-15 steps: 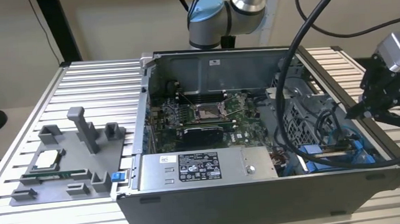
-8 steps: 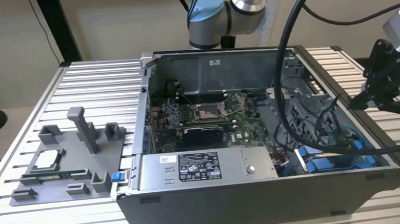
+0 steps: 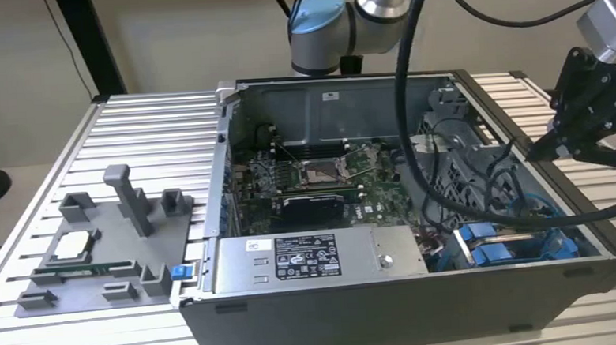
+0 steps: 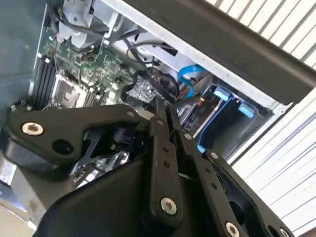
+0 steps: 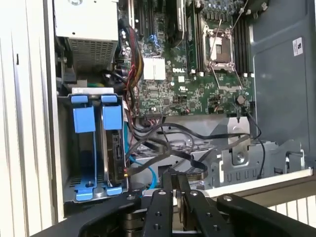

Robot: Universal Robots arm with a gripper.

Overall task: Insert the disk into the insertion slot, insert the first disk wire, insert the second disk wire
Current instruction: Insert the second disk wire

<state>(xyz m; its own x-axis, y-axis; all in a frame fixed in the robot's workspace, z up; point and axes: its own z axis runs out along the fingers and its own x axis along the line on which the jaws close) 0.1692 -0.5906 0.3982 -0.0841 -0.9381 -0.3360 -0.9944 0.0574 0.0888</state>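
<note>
Gripper (image 5: 175,186) is hanging over the open computer case (image 3: 399,302), up by its wall on the exterior view's right. Its two fingers are pressed together with nothing I can make out pinched between them, so as far as I can see you're not carrying anything. Your disk (image 5: 114,148) looks to be sitting in the insertion slot (image 5: 63,148) already: in the first wrist view it stands on edge in its blue carrier, in the compartment nearer the motherboard (image 5: 197,74), and the compartment beside it looks bare apart from blue rails. What matters for you is direction: in the exterior view the bay's blue tabs (image 3: 489,246) sit lower than the gripper, toward the exterior view's left and nearer the camera, so the disk is down and across from the fingertips, not straight under them. Its long axis runs square to that same case wall. A tangle of black cables (image 5: 168,148) and a blue cable (image 5: 148,173) lies between the gripper and the disk's exposed side, and I can't tell whether either is plugged in
</note>
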